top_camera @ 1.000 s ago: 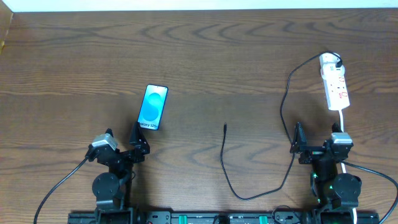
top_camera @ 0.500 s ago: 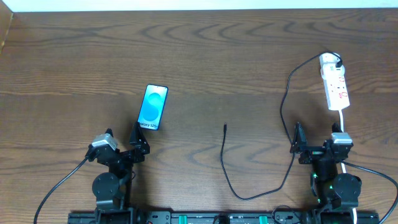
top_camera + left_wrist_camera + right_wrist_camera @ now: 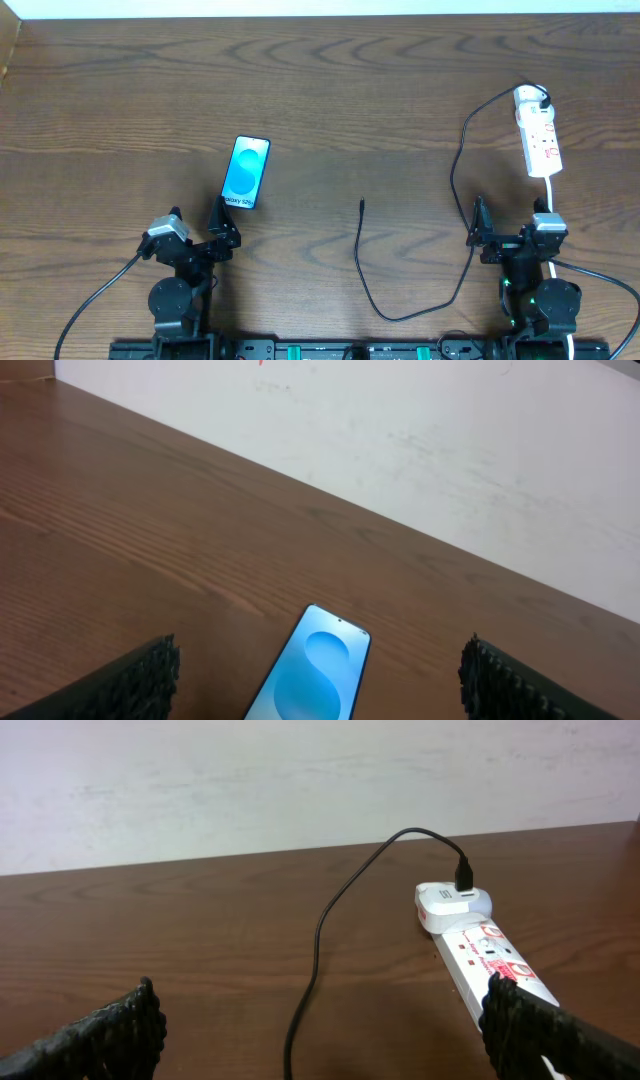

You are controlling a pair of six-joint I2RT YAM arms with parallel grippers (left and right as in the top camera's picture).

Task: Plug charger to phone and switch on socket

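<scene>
The phone (image 3: pixel 247 172) lies face up on the wooden table, blue screen lit; it also shows in the left wrist view (image 3: pixel 312 680) between my fingers. My left gripper (image 3: pixel 222 232) is open and empty just below the phone. The black charger cable (image 3: pixel 362 262) runs from its free connector tip (image 3: pixel 361 204) in the table's middle, loops down and up to a plug in the white socket strip (image 3: pixel 538 140) at the right. The right wrist view shows the cable (image 3: pixel 318 935) and the strip (image 3: pixel 485 955). My right gripper (image 3: pixel 479 232) is open and empty, beside the cable, below the strip.
The strip's white cord (image 3: pixel 552 195) runs down toward the right arm's base. A white wall (image 3: pixel 300 780) stands behind the table's far edge. A box edge (image 3: pixel 8 45) shows at the far left corner.
</scene>
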